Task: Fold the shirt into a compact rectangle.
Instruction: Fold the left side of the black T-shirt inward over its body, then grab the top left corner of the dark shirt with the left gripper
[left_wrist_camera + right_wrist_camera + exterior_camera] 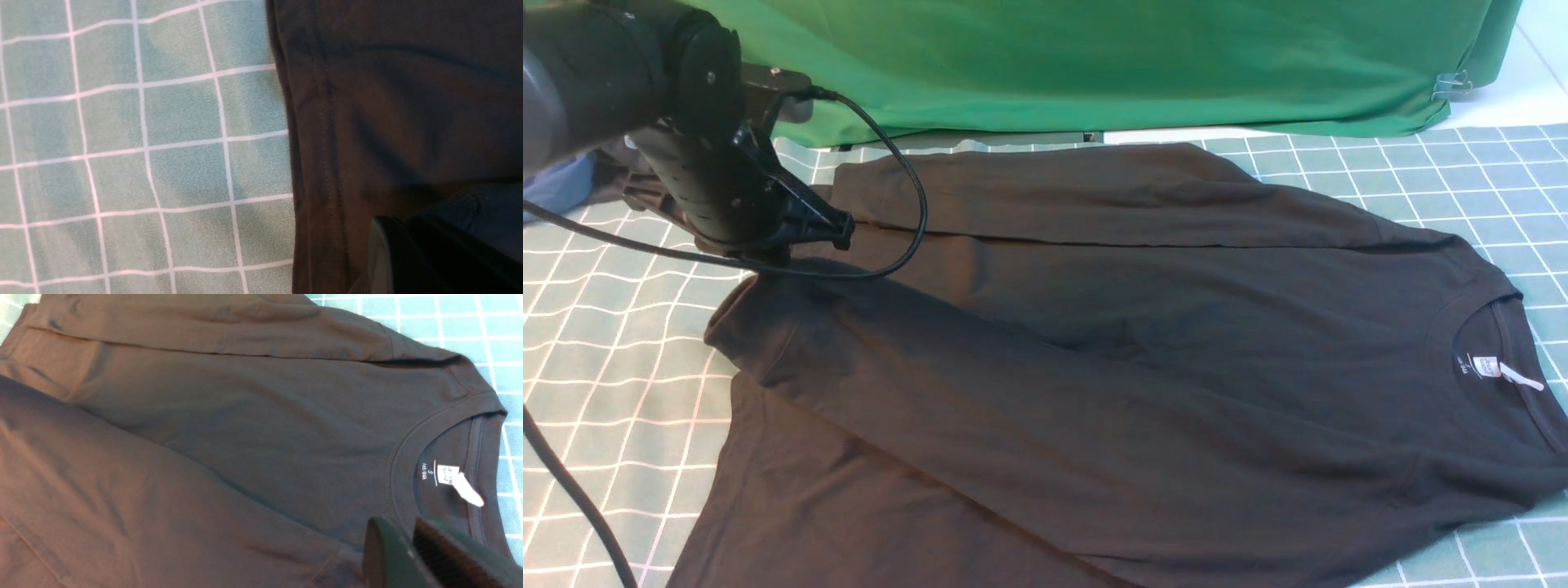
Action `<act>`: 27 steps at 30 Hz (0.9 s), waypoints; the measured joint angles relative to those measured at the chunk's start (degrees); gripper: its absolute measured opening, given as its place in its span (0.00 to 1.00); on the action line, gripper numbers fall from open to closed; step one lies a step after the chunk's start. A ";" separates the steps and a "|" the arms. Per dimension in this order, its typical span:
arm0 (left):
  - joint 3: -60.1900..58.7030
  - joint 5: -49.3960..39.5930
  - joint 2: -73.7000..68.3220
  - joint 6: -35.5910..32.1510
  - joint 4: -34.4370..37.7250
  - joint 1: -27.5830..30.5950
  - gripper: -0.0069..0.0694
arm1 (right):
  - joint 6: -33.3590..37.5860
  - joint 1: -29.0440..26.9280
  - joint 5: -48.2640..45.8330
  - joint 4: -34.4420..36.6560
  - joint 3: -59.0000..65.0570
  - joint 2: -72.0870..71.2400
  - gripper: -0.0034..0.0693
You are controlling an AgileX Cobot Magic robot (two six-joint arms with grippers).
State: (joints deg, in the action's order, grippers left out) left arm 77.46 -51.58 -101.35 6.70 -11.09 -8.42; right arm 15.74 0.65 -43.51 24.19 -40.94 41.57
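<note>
The black shirt (1143,327) lies spread on the grid mat, collar and white tag (1499,371) to the right and hem to the left. Its near sleeve lies diagonally over the body. My left gripper (843,231) is raised at the cuff end of that sleeve and looks shut on the shirt's edge; its dark fingers (384,257) are on the stitched cuff (322,155). My right gripper (410,539) is outside the front view. It hovers above the collar (408,453) with its jaws close together, holding nothing.
A big bright green cloth (1111,57) hangs along the back edge. The green grid mat (613,327) covers the table. A black cable (907,163) loops from the left arm over the shirt's hem.
</note>
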 joint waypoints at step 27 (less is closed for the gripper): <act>23.36 4.36 -16.39 1.94 14.07 5.48 0.54 | 0.00 0.00 -1.59 0.00 0.00 0.00 0.20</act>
State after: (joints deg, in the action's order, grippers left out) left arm 100.82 -47.22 -117.73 8.64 2.98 -2.94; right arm 15.74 0.65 -45.10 24.19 -40.94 41.57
